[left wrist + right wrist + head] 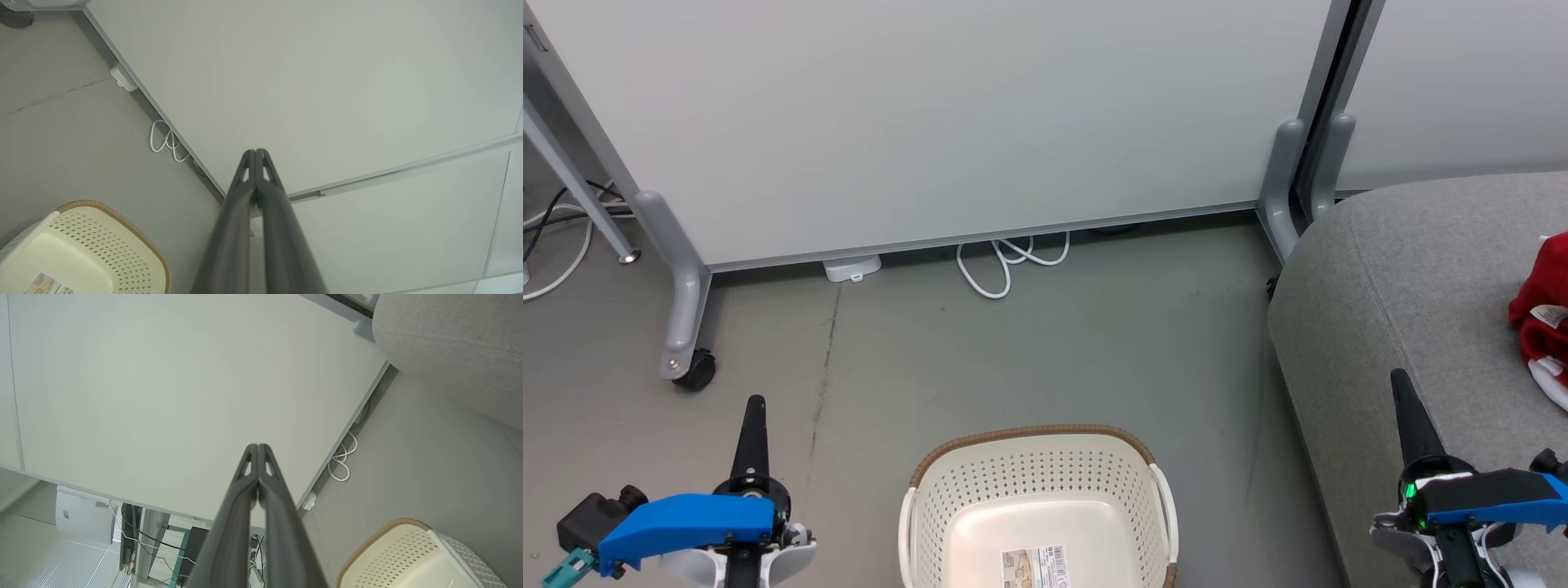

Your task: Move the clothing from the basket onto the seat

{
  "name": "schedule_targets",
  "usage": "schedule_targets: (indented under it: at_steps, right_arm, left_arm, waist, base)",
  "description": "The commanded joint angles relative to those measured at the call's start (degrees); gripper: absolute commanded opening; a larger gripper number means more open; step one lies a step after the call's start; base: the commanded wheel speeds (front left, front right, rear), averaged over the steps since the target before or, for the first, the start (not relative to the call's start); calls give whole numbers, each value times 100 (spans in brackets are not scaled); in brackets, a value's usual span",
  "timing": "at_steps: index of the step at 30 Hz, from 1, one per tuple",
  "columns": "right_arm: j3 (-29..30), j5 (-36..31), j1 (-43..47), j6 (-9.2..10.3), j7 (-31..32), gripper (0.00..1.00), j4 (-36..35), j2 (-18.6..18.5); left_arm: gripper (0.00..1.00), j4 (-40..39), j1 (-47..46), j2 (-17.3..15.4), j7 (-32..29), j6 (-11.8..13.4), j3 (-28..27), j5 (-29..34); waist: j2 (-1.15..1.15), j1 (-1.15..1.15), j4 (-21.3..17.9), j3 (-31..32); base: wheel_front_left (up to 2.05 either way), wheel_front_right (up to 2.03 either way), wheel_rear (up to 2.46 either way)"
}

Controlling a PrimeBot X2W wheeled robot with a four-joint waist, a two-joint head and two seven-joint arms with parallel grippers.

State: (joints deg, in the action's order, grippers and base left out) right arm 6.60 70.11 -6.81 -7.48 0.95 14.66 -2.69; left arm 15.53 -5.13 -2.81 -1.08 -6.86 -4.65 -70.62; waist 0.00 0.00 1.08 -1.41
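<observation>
I judge the job done: basket (1037,469) bare at 6 o'clock, clothing (1543,302) on the seat (1405,278) at 3, left gripper (756,402) and right gripper (1401,379) both pinched together, empty.

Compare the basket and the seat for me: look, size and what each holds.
The basket is cream perforated plastic with a brown rim; the seat is grey fabric. The seat is much bigger than the basket. The basket's visible bottom is bare but for a sticker, while the seat carries red clothing, seen at the head view's right edge. Both have rounded edges and sit on the grey floor.
</observation>
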Motion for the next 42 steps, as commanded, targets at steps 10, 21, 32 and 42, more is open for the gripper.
schedule_targets:
  at_steps: [10,21,32,42]
  right_arm:
    - [-3,593,52,-2,158,0,-61,-30]
    - [-4,1125,68,-2,299,0,-66,-31]
    - [-5,1619,83,-2,421,0,-69,-31]
    - [-6,2036,91,-2,523,0,-69,-32]
  left_arm:
    - [0,-86,-137,-11,-149,-47,-69,-572]
    - [0,-110,-133,-11,-287,-56,-118,-1100]
    - [0,-135,-134,-11,-403,-71,-151,-1574]
    - [0,-153,-141,-11,-510,-79,-181,-1979]
  waist:
    - [0,0,-22,25]
    - [0,0,-47,54]
    - [0,0,-72,82]
    - [0,0,-95,108]
  base:
    - [0,0,0]
    - [0,0,0]
    - [0,0,0]
    - [0,0,0]
